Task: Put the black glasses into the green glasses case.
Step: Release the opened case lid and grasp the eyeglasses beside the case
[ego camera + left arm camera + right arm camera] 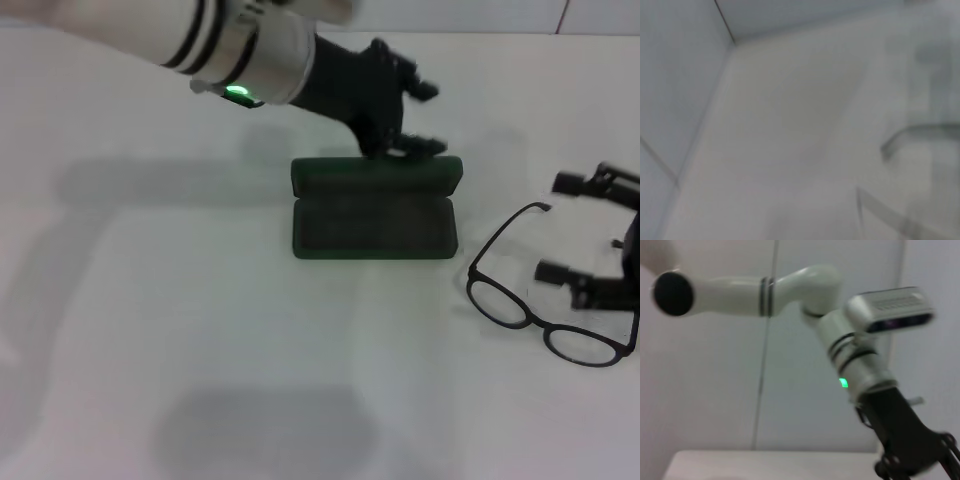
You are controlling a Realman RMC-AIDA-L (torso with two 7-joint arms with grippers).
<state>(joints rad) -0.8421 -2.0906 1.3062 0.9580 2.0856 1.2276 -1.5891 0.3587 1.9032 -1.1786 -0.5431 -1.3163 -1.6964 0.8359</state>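
The green glasses case (375, 222) lies open at mid-table, its lid (376, 176) standing upright at the back. My left gripper (428, 118) is open just behind the lid's right end, with its lower finger (425, 147) at the lid's top edge. The black glasses (540, 305) lie unfolded on the table to the right of the case. My right gripper (560, 228) is open at the right edge of the head view, hovering over the glasses' right side and holding nothing. The right wrist view shows the left arm (850, 355) and its black gripper (910, 440).
The white table (200, 350) runs to a pale wall at the back. The left wrist view shows blurred table, wall corner (735, 42) and part of the glasses. The left arm (200, 35) crosses the far left of the table.
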